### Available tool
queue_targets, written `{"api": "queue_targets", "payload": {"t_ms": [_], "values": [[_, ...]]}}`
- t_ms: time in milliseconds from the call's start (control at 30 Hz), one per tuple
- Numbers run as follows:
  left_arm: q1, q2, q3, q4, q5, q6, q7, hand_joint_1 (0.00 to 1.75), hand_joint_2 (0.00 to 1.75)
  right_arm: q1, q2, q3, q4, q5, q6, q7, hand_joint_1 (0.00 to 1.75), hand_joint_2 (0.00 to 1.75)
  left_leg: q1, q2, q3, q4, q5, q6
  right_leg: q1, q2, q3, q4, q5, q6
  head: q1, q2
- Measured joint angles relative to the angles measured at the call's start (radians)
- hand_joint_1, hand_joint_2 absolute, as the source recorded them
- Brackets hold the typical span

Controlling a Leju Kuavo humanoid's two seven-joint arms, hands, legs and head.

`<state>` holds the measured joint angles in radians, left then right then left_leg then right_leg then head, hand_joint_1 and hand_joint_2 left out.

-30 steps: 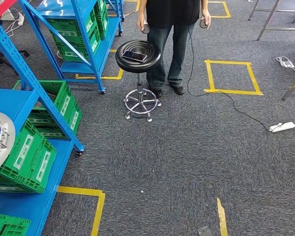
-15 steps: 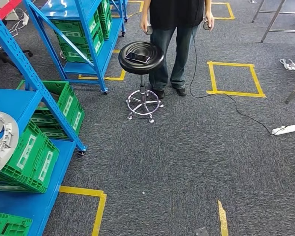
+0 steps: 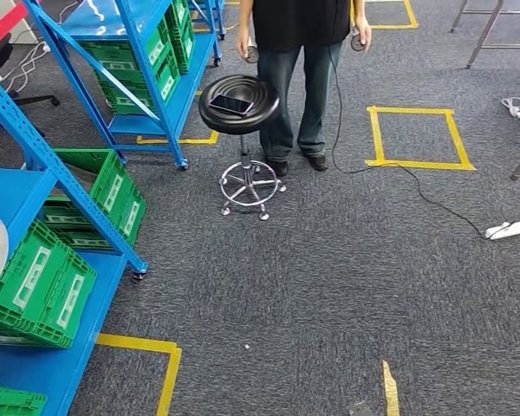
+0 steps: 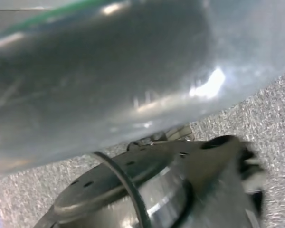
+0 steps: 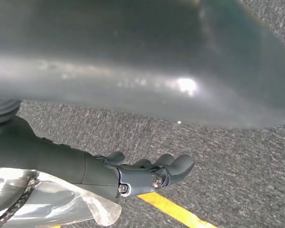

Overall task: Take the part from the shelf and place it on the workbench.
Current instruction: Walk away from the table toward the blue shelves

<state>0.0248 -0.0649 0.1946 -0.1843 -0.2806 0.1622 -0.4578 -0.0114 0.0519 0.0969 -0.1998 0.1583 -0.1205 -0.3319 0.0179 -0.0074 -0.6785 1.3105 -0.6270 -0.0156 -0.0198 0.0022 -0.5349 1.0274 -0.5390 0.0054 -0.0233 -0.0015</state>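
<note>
1. A black round stool (image 3: pixel 239 102) on a chrome ring base stands on the grey carpet (image 3: pixel 322 277), far centre.
2. A dark phone (image 3: pixel 231 104) lies flat on the stool's seat.
3. A person (image 3: pixel 301 78) in jeans and a dark top stands just behind the stool, with a small dark object in each hand.
4. Green crates (image 3: pixel 38 286) sit at the near left; more crates (image 3: pixel 146 65) sit at the far left.
5. Yellow tape (image 3: pixel 418 137) outlines a square on the carpet, far right.
6. A white power strip (image 3: pixel 511 230) lies at the right, on a black cable.

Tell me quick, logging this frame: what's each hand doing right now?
Left hand: cannot be told, blurred.
Right hand: open, fingers loosely extended, holding nothing.
</note>
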Motion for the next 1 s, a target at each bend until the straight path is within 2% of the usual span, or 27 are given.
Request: {"api": "queue_targets", "payload": {"t_ms": [33, 67, 133, 167, 200, 267, 333, 367, 400, 467, 500, 533, 567, 633, 700, 767, 800, 867, 900, 933, 1000], "values": [[0.002, 0.000, 0.000, 0.000, -0.001, 0.000, 0.000, 0.00, 0.00, 0.001, 0.000, 0.000, 0.000, 0.000, 0.000, 0.000, 0.00, 0.00, -0.002, 0.000, -0.016, 0.012, 0.015, 0.006, 0.003, 0.000, 0.008, 0.000, -0.007, -0.001, 0.000, 0.000], [0.003, 0.000, 0.000, 0.000, -0.001, 0.000, 0.001, 0.00, 0.00, 0.002, 0.000, 0.000, 0.000, 0.000, -0.001, 0.000, 0.00, 0.00, -0.005, 0.000, -0.012, -0.014, 0.051, 0.013, 0.006, 0.001, 0.018, 0.000, -0.014, -0.001, 0.000, 0.000], [0.005, -0.001, 0.000, 0.000, -0.002, 0.001, 0.002, 0.00, 0.00, 0.002, 0.000, 0.000, 0.001, 0.000, -0.002, 0.000, 0.00, 0.00, -0.016, 0.000, 0.028, -0.130, 0.136, 0.030, 0.008, 0.001, 0.038, -0.002, -0.031, 0.001, 0.001, 0.000], [0.004, -0.001, 0.000, 0.000, -0.002, 0.002, 0.002, 0.00, 0.00, 0.001, 0.000, 0.000, 0.001, 0.000, -0.002, 0.000, 0.00, 0.00, -0.022, 0.001, 0.050, -0.182, 0.159, 0.037, 0.009, 0.000, 0.044, -0.003, -0.038, 0.004, 0.002, 0.000], [0.003, 0.000, 0.000, 0.000, -0.002, 0.003, 0.002, 0.00, 0.00, -0.001, 0.001, 0.000, 0.002, 0.000, -0.002, -0.001, 0.00, 0.00, -0.028, 0.002, 0.068, -0.220, 0.162, 0.042, 0.008, -0.001, 0.046, -0.005, -0.044, 0.008, 0.002, 0.000], [0.003, 0.001, 0.001, 0.000, -0.002, 0.006, 0.002, 0.00, 0.00, -0.003, 0.001, 0.000, 0.002, -0.001, -0.002, -0.001, 0.00, 0.00, -0.036, 0.002, 0.085, -0.257, 0.147, 0.047, 0.005, -0.005, 0.056, -0.007, -0.044, 0.018, 0.001, 0.000], [0.007, 0.001, 0.002, 0.000, -0.003, 0.011, 0.003, 0.00, 0.00, -0.004, 0.001, 0.000, 0.002, -0.001, -0.002, -0.002, 0.00, 0.00, -0.035, 0.000, 0.103, -0.283, 0.145, 0.051, 0.001, -0.007, 0.059, 0.001, -0.049, 0.026, 0.002, 0.000], [0.007, 0.001, 0.002, 0.000, -0.003, 0.013, 0.004, 0.00, 0.00, -0.005, 0.001, -0.001, 0.002, -0.001, -0.002, -0.002, 0.00, 0.00, -0.033, -0.001, 0.113, -0.291, 0.145, 0.054, 0.001, -0.006, 0.047, 0.023, -0.062, 0.029, 0.002, 0.000], [0.007, 0.001, 0.003, 0.000, -0.003, 0.014, 0.004, 0.00, 0.00, -0.006, 0.001, -0.001, 0.002, -0.001, -0.002, -0.002, 0.00, 0.00, -0.031, -0.001, 0.122, -0.297, 0.144, 0.057, 0.000, -0.005, 0.021, 0.065, -0.083, 0.032, 0.003, 0.000], [0.003, 0.000, 0.004, 0.000, -0.003, 0.016, 0.004, 0.00, 0.00, -0.006, 0.001, -0.003, 0.002, -0.002, -0.002, -0.003, 0.00, 0.00, -0.031, -0.001, 0.130, -0.299, 0.138, 0.063, 0.001, -0.003, -0.058, 0.184, -0.128, 0.038, 0.004, 0.000], [0.002, -0.001, 0.004, 0.000, -0.003, 0.016, 0.004, 0.00, 0.00, -0.004, 0.001, -0.004, 0.002, -0.002, -0.002, -0.002, 0.00, 0.00, -0.031, -0.001, 0.135, -0.299, 0.133, 0.064, 0.001, -0.003, -0.097, 0.231, -0.138, 0.040, 0.004, 0.000], [0.003, -0.002, 0.004, 0.000, -0.003, 0.016, 0.004, 0.00, 0.00, -0.001, 0.001, -0.005, 0.002, -0.002, -0.002, -0.002, 0.00, 0.00, -0.031, -0.002, 0.142, -0.299, 0.126, 0.064, 0.001, -0.003, -0.124, 0.249, -0.129, 0.041, 0.004, 0.000], [0.004, -0.003, 0.004, 0.000, -0.003, 0.016, 0.004, 0.00, 0.00, 0.001, 0.001, -0.006, 0.002, -0.002, -0.002, -0.002, 0.00, 0.00, -0.030, -0.002, 0.152, -0.298, 0.119, 0.063, 0.000, -0.004, -0.134, 0.232, -0.098, 0.043, 0.004, 0.000], [0.007, -0.005, 0.004, 0.000, -0.004, 0.016, 0.004, 0.00, 0.00, 0.002, 0.001, -0.006, 0.002, -0.002, -0.002, -0.002, 0.00, 0.00, -0.027, -0.003, 0.174, -0.298, 0.102, 0.057, 0.000, -0.004, -0.108, 0.123, 0.001, 0.043, 0.004, 0.000], [0.003, -0.005, 0.005, 0.000, -0.004, 0.017, 0.005, 0.00, 0.00, -0.001, 0.001, -0.006, 0.004, -0.003, -0.002, -0.002, 0.00, 0.00, -0.027, -0.003, 0.184, -0.294, 0.087, 0.046, 0.003, -0.005, -0.083, 0.034, 0.037, 0.035, 0.005, 0.000], [0.000, -0.006, 0.005, 0.000, -0.004, 0.017, 0.005, 0.00, 0.00, 0.000, 0.001, -0.007, 0.005, -0.003, -0.002, -0.003, 0.00, 0.00, -0.029, -0.003, 0.188, -0.290, 0.079, 0.034, 0.006, -0.006, -0.077, 0.017, 0.032, 0.020, 0.005, 0.000], [0.000, -0.006, 0.005, 0.000, -0.005, 0.017, 0.005, 0.00, 0.00, 0.002, 0.001, -0.007, 0.005, -0.004, -0.002, -0.003, 0.00, 0.00, -0.029, -0.002, 0.191, -0.289, 0.074, 0.029, 0.005, -0.006, -0.071, 0.016, 0.041, 0.013, 0.005, 0.000], [0.001, -0.005, 0.006, 0.000, -0.005, 0.017, 0.005, 0.00, 0.00, 0.005, 0.001, -0.008, 0.005, -0.005, -0.002, -0.003, 0.00, 0.00, -0.027, -0.001, 0.190, -0.268, 0.057, 0.018, 0.002, -0.006, -0.062, 0.009, 0.045, 0.005, 0.004, 0.000], [0.000, -0.005, 0.006, 0.000, -0.005, 0.017, 0.005, 0.00, 0.00, 0.004, 0.001, -0.009, 0.005, -0.005, -0.002, -0.003, 0.00, 0.00, -0.025, -0.001, 0.173, -0.233, 0.039, 0.012, 0.001, -0.006, -0.057, 0.006, 0.045, 0.002, 0.003, 0.000], [-0.001, -0.005, 0.006, 0.000, -0.005, 0.017, 0.005, 0.00, 0.00, 0.003, 0.001, -0.010, 0.005, -0.005, -0.002, -0.003, 0.00, 0.00, -0.022, 0.000, 0.144, -0.177, 0.014, 0.007, 0.001, -0.007, -0.053, 0.005, 0.044, -0.001, 0.002, 0.000], [-0.001, -0.006, 0.006, 0.000, -0.005, 0.017, 0.005, 0.00, 0.00, 0.000, 0.001, -0.012, 0.005, -0.005, -0.002, -0.003, 0.00, 0.00, -0.018, 0.001, 0.070, -0.051, -0.033, -0.001, 0.001, -0.007, -0.049, 0.004, 0.039, -0.005, 0.003, 0.000]]}}
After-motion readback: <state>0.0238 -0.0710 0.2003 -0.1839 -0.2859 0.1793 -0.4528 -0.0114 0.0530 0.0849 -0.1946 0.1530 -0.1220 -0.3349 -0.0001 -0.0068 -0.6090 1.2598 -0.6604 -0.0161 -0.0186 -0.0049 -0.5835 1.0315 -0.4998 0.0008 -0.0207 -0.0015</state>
